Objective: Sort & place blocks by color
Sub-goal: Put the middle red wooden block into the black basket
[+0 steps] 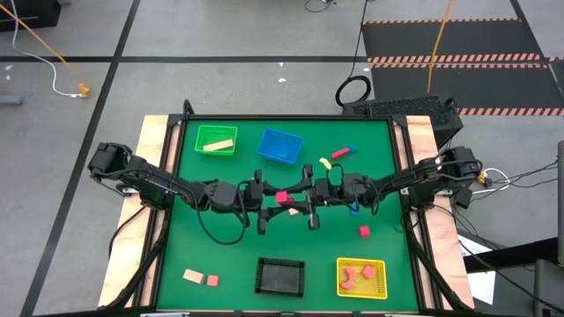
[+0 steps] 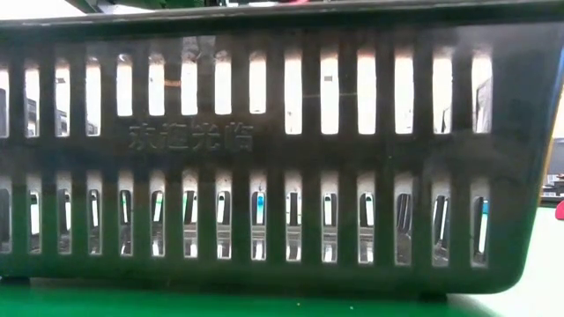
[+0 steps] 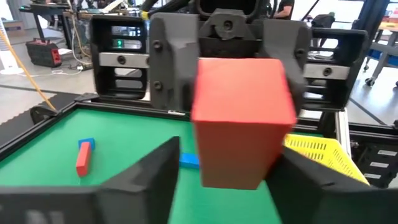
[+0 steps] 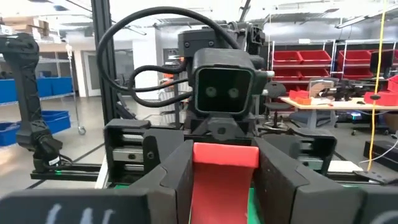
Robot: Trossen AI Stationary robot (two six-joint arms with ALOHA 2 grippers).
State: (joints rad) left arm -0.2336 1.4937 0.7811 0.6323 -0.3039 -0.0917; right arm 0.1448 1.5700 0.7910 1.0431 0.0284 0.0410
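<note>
High view: the right gripper (image 1: 310, 195) clamps a plain pink-red rectangular block (image 1: 283, 197), smooth-faced and matte, held between its fingers; the left gripper (image 1: 262, 197) faces it, jaws flanking the block's other end.

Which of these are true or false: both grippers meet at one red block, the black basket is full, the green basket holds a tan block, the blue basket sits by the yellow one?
1. Both grippers meet at one red block mid-table. True: left gripper and right gripper face each other across it.
2. The black basket is full. False: no blocks show inside.
3. The green basket holds a tan block. True.
4. The blue basket sits beside the yellow basket. False: blue sits beside green; yellow is across the table, beside black.
</note>
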